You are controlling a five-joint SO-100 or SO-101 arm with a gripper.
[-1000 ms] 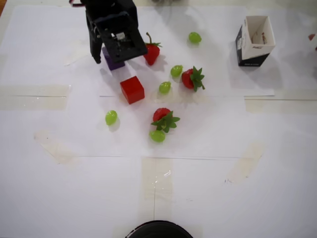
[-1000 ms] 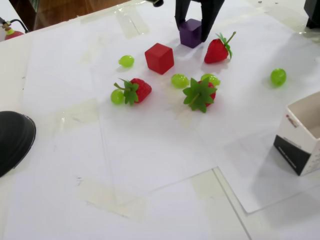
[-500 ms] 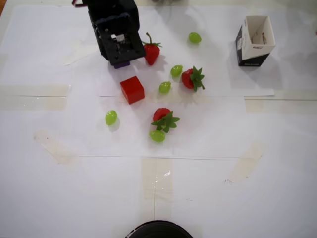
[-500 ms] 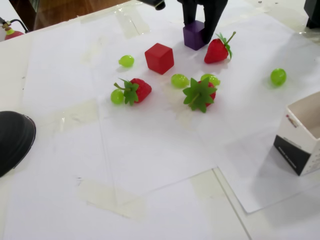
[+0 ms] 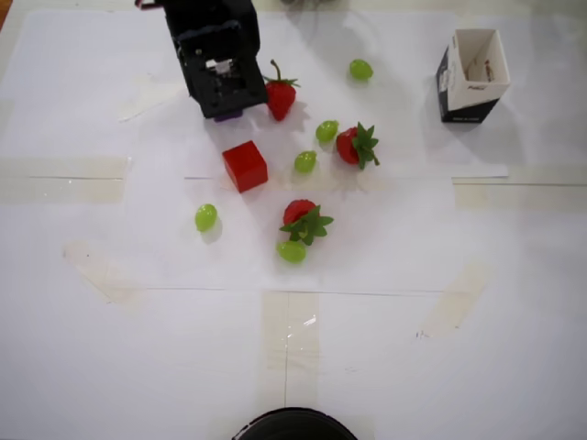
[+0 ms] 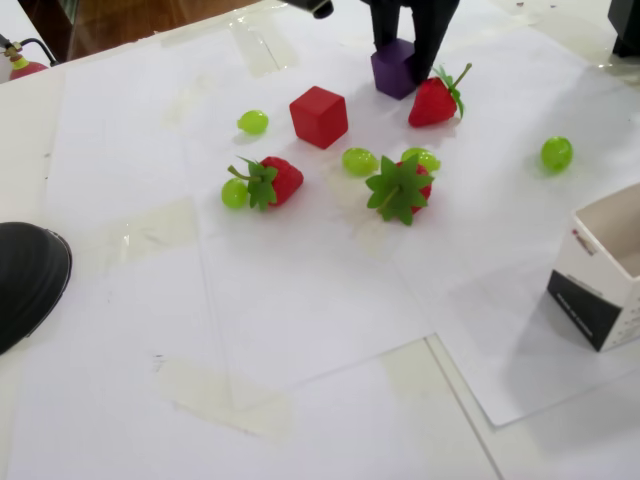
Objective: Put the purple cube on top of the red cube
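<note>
Now hand (image 6: 402, 62) grasping purple cube (image 6: 393, 70), just beside strawberry (image 6: 435, 99), apart from red cube (image 6: 319, 116).

No text can be read; the small box (image 5: 471, 76) bears a faint white mark on its black side, too small to make out

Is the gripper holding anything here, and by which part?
The gripper straddles the purple cube by its two opposite side faces; whether it is truly clamped cannot be told.
</note>
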